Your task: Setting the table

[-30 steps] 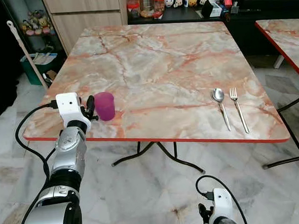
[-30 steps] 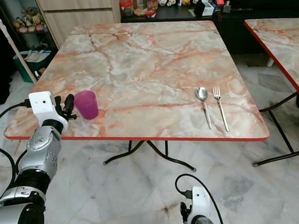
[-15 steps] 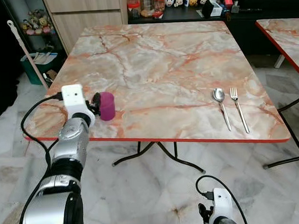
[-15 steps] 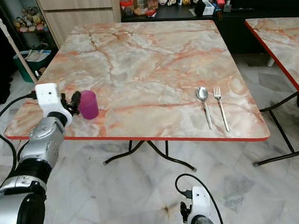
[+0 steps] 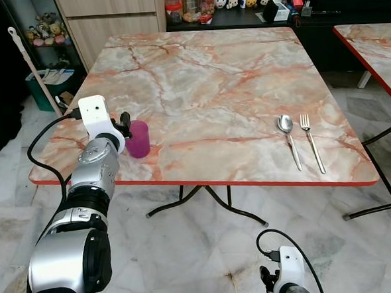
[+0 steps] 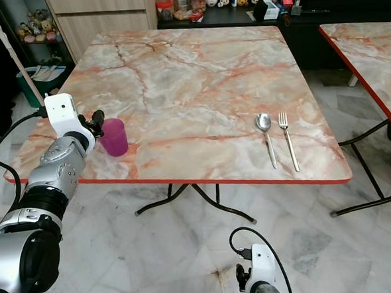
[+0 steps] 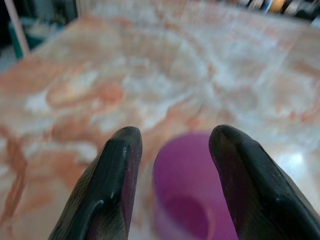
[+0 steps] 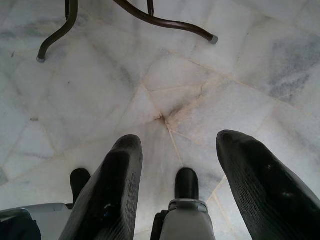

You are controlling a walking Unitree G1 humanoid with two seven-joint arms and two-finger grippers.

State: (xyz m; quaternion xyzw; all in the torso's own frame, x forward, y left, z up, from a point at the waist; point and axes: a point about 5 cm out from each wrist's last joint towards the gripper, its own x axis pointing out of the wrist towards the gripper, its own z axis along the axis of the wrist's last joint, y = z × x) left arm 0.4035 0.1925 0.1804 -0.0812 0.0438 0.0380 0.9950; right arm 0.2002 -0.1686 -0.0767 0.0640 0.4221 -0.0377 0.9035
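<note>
A purple cup (image 5: 139, 138) stands upright on the marble table (image 5: 205, 79) near its front left corner. My left gripper (image 5: 123, 120) is open just left of and slightly above the cup, its black fingers (image 7: 117, 185) apart with the cup's rim (image 7: 192, 192) showing between them, apart from the cup. A spoon (image 5: 288, 135) and a fork (image 5: 311, 141) lie side by side near the front right edge. My right gripper (image 8: 177, 165) hangs low over the floor, fingers open and empty.
A second marble table (image 5: 375, 49) stands at the right. A dark counter (image 5: 240, 4) with jars and figurines runs behind the table. A broom handle (image 5: 35, 70) and a green bin (image 5: 46, 86) sit at the left. Table legs (image 8: 150, 17) stand on the tiled floor.
My left gripper has moved slightly closer to the cup's side. The cup, spoon and fork have stayed in place.
</note>
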